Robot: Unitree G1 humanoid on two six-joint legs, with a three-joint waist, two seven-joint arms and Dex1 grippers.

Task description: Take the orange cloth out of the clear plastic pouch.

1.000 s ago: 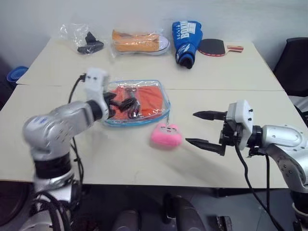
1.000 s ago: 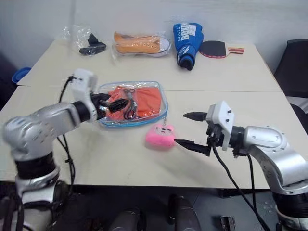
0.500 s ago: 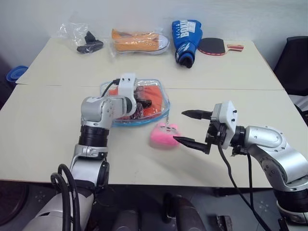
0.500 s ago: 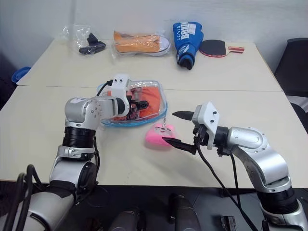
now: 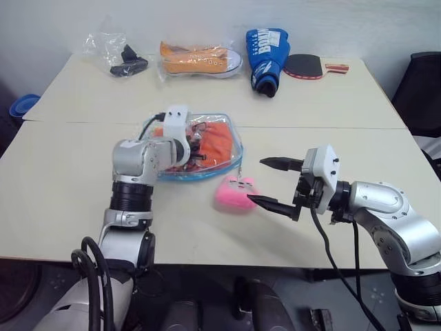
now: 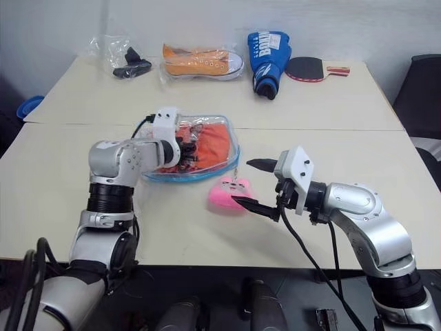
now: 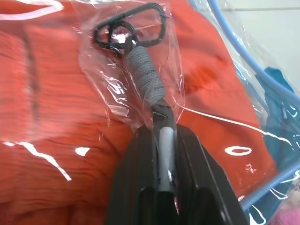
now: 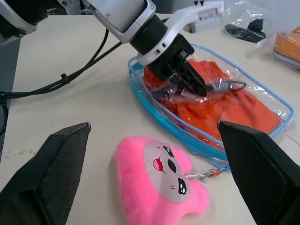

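The clear plastic pouch (image 5: 207,174), trimmed in light blue, lies flat at the table's middle with the orange cloth (image 5: 219,138) inside it. My left gripper (image 5: 196,146) rests on top of the pouch. In the left wrist view its fingers (image 7: 140,154) are shut on a grey cord (image 7: 143,75) that ends in a black ring (image 7: 129,30), wrapped in the clear film over the cloth (image 7: 56,117). A pink plush charm (image 5: 233,194) lies in front of the pouch. My right gripper (image 5: 256,181) hovers open just right of the plush.
Along the table's far edge lie a thin clear bag with a black item (image 5: 124,62), a wrapped orange sneaker (image 5: 200,60), a blue item (image 5: 267,55) and a table tennis paddle (image 5: 306,67). A black chair (image 5: 420,89) stands at the right.
My left arm swung in over the pouch and reached a little further down onto it. Its fingers are closed on the cord. The right gripper stays open but has moved left, toward the plush.
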